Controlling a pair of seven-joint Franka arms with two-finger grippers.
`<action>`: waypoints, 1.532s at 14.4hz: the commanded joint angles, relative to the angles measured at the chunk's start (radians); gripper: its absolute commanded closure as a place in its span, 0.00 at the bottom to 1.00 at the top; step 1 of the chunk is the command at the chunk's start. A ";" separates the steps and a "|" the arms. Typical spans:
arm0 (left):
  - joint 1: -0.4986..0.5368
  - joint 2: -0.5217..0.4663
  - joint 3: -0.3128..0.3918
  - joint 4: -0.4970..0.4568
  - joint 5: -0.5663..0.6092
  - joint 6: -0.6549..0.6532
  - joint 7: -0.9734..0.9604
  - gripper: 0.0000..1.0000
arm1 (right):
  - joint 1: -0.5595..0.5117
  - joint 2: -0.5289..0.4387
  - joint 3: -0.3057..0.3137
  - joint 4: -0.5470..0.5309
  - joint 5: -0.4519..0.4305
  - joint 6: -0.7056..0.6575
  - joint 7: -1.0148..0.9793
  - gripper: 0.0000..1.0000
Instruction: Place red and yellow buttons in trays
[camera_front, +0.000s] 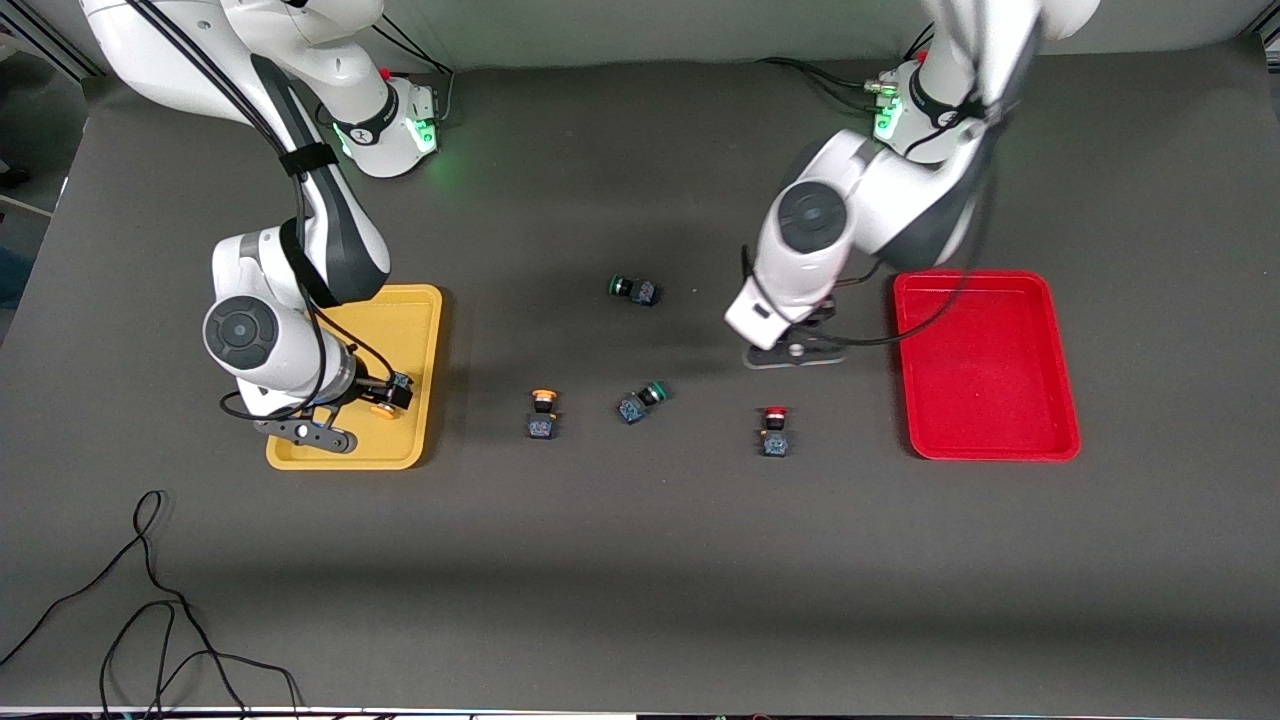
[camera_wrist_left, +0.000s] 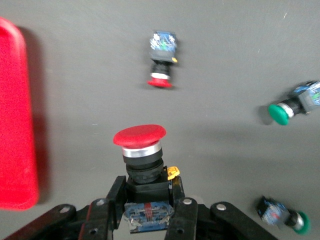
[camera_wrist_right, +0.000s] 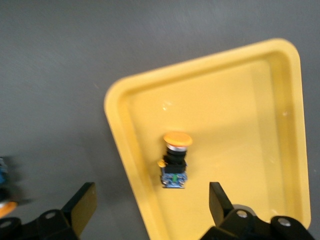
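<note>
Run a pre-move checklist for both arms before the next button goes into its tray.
1. Left gripper shut on held red button, over bare table: ok.
2. Red tray holds a button: not ok.
3. Right gripper open over yellow tray: ok.
4. Yellow button in tray released: ok.
5. Second yellow button and second red button in trays: not ok.
6. Green buttons outside trays: ok.
</note>
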 joint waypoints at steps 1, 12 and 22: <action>0.128 -0.068 -0.002 0.012 -0.029 -0.087 0.125 0.88 | 0.011 0.055 0.055 0.119 0.131 -0.001 0.035 0.00; 0.491 -0.083 0.004 -0.472 0.109 0.415 0.498 0.84 | 0.063 0.441 0.217 0.348 0.028 0.196 0.254 0.02; 0.496 -0.013 -0.002 -0.194 0.108 0.128 0.551 0.00 | 0.062 0.422 0.217 0.322 0.028 0.183 0.236 1.00</action>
